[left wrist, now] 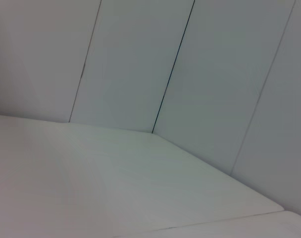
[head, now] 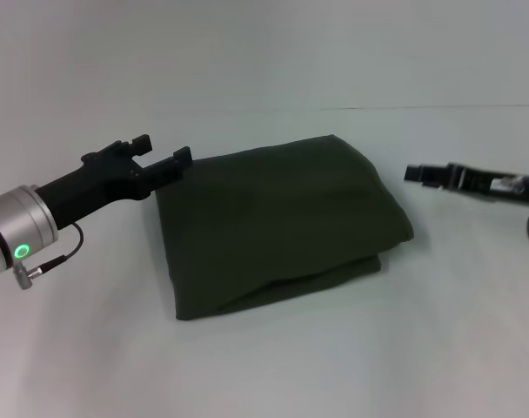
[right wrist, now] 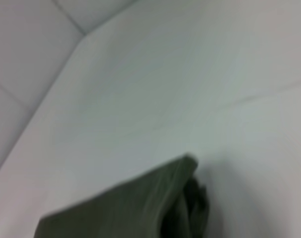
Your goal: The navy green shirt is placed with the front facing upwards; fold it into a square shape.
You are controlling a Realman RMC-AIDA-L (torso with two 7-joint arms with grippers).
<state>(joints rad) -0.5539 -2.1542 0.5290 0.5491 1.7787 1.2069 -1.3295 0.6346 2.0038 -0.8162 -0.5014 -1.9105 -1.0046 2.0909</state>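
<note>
Folded shirt lies square; both claws stand clear

The navy green shirt (head: 277, 222) lies in the middle of the white tabletop (head: 273, 366), already doubled into a roughly square bundle, plain side up, with no lettering showing. Layered edges show along its near side and at its right corner. The left claw (head: 164, 158) hovers just beside the bundle's far left corner, its two fingers parted and holding nothing. The right claw (head: 414, 173) sits off to the right of the shirt, apart from it; I cannot tell how far it is open, and nothing is seen in its hold.

The folding looks all but finished, so what remains is likely the right claw closing on the far right corner. To do it well, each arm should afterwards lift up and away from the cloth rather than sweep across it, since a finger catching the top layer could drag the corner open. If the near edge is to be tidied, a light press is safer than a pull.

The tabletop is smooth, pale and matte. Behind it, plain white wall panels (left wrist: 140, 59) with thin dark seams meet at a corner
</note>
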